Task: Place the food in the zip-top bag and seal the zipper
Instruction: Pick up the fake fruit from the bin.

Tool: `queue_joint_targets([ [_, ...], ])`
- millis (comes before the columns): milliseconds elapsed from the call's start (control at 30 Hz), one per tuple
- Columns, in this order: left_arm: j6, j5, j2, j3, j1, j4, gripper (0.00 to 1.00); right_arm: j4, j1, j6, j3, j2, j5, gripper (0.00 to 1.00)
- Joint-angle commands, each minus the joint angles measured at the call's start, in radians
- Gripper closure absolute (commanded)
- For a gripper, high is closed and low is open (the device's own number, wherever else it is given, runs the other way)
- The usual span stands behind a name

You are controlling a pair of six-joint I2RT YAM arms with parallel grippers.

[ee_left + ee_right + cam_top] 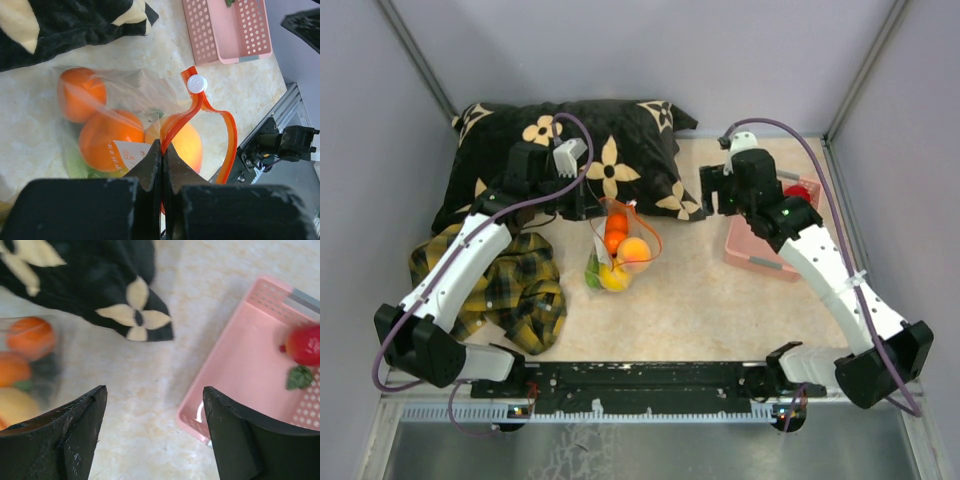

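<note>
The zip-top bag (617,250) is pinched by its zipper (180,120) in the left jaws; the wide, empty right jaws should straddle the apple (305,345) at two o'clock.

Bright, even light — right-wrist view slightly blurred.

We see our left gripper (588,203) at the zipper (658,240) of the bag (597,243), fruit (634,250) inside just near-side of it. Our right gripper (709,190) hangs well apart to its right, basket (755,255) just beside it.
</note>
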Motion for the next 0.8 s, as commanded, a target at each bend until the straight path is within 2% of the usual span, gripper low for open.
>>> queue_joint_targets([
  [0,0.008,0.037,-0.026,-0.003,0.007,0.045,1.0,0.084,-0.108,-0.021,-0.065,0.017,0.091,0.22],
  [367,0.01,0.045,-0.016,-0.003,0.009,0.042,1.0,0.313,-0.385,0.006,-0.167,0.171,0.242,0.15],
  [767,0.009,0.046,-0.009,-0.004,0.01,0.042,1.0,0.501,-0.5,0.047,-0.18,0.354,0.315,0.13],
])
